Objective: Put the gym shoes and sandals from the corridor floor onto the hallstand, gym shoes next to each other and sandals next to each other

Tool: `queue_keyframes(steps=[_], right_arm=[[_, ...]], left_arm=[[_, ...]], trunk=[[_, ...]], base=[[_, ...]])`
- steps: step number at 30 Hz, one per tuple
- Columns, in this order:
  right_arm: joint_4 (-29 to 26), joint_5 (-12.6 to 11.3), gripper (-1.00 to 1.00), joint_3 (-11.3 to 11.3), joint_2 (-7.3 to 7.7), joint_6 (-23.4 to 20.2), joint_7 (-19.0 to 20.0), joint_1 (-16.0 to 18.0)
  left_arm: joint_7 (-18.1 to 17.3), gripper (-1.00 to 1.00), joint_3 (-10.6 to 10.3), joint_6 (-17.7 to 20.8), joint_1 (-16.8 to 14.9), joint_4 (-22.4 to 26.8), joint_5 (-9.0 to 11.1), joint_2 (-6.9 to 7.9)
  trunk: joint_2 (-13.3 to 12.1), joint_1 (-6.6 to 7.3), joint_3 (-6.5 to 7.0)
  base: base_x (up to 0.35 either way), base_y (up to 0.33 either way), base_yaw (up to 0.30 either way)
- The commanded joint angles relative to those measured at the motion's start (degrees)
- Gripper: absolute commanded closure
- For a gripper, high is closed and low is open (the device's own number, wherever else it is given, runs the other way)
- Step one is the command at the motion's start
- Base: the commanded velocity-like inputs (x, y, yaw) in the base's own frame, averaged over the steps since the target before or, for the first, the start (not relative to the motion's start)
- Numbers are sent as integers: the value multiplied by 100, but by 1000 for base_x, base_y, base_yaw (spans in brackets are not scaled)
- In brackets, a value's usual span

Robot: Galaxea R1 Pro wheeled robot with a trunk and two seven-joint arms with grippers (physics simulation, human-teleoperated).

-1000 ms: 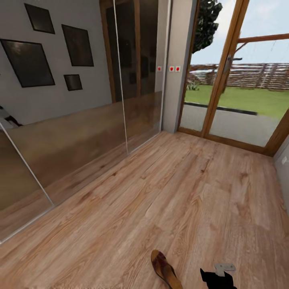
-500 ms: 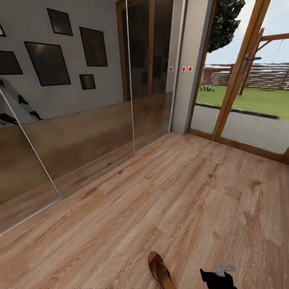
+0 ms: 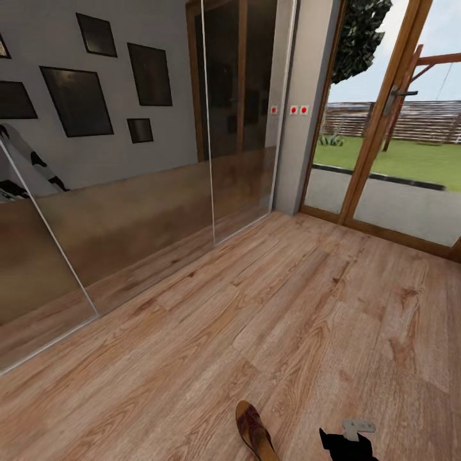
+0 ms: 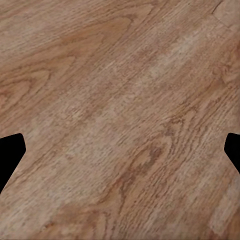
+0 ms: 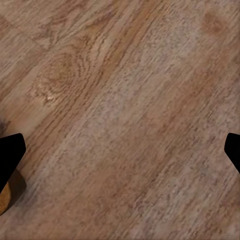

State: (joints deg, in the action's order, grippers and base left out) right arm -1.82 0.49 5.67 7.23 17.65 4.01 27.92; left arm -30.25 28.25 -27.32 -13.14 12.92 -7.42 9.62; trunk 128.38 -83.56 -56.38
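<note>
1. Progress, judged from the present views: a single sandal [image 3: 255, 433] lies on the corridor floor [image 3: 307, 307], cut off by the bottom edge of the head view, so at least that one is not yet on a rack. The robot seems to be on its way in the corridor, with mirrored sliding doors [image 3: 147, 192] across the left of the frame and a glazed door [image 3: 397, 128] to a garden at the upper right.
2. The sandal's long axis runs from the lower centre of the frame up and slightly leftward. Its rounded end points toward the upper left, and its other end is out of frame, so toe and heel cannot be told apart.
3. The right end effector [image 3: 349, 443] shows as a dark shape at the bottom edge, just right of the sandal and apart from it. In the right wrist view its fingertips [image 5: 11, 152] stand wide apart over bare planks, holding nothing.
4. The left end effector [image 4: 120, 150] likewise has its fingertips [image 4: 10, 150] spread wide above bare floor, empty.
</note>
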Motion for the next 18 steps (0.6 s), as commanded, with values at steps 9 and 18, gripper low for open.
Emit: queue_keyframes(steps=[9, 18], right_arm=[[-252, 43, -100, -144, -8, 0, 41, 3], [-1557, 356, -100, -855, -200, -206, 52, 3]], left_arm=[[-21, -100, 50, 23, -58, 81, -63, -23], [-30, -100, 41, 270, -449, 239, -64, -5]], trunk=[[2, 1, -5], [2, 1, -5]], base=[[0, 0, 0], [0, 0, 0]])
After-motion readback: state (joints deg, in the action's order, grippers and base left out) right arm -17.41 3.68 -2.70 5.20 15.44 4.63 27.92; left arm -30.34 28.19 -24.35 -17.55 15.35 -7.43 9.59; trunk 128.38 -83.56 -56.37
